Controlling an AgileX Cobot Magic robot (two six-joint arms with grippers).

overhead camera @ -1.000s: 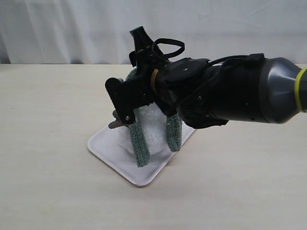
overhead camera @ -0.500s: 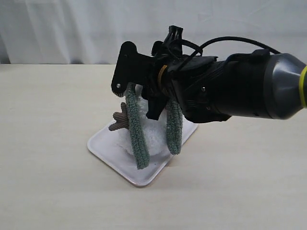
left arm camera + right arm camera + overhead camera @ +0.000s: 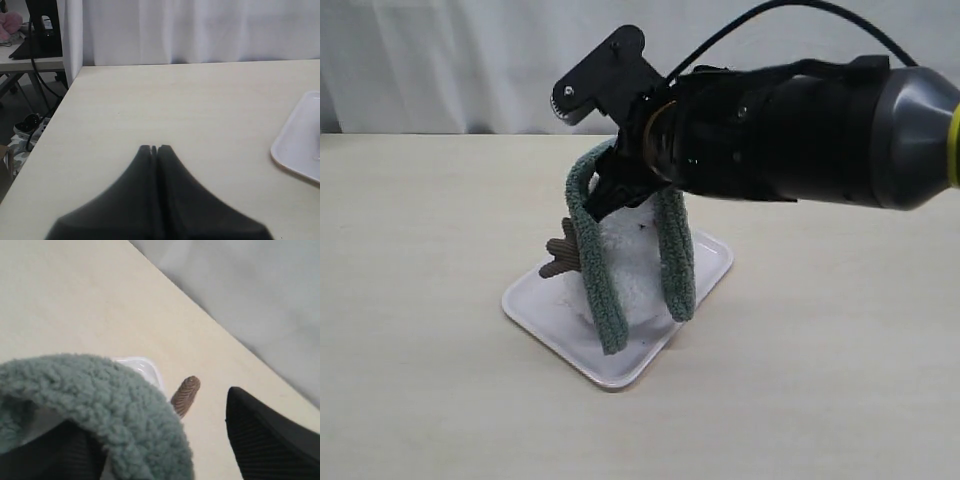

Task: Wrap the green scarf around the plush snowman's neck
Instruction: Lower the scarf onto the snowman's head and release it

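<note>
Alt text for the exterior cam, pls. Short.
A large black robot arm reaches in from the right over a white plush snowman standing on a white tray, hiding its head. A green scarf loops up under the arm's tip, both ends hanging down the snowman's front. One brown twig arm sticks out to the view's left; beige table, white curtain behind.

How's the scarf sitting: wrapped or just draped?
Draped: the scarf loops over the snowman, both ends hanging down apart, uncrossed.

Exterior: off-arm, raised, looks across table (image 3: 420, 400) twd curtain (image 3: 440, 60); mid range, tray (image 3: 545, 308) centred.
Left wrist: low over table, faces curtain; only tray edge seen.
Right wrist: v. close above green scarf (image 3: 100, 400), angled down.
Shared: tray + table in all 3.
</note>
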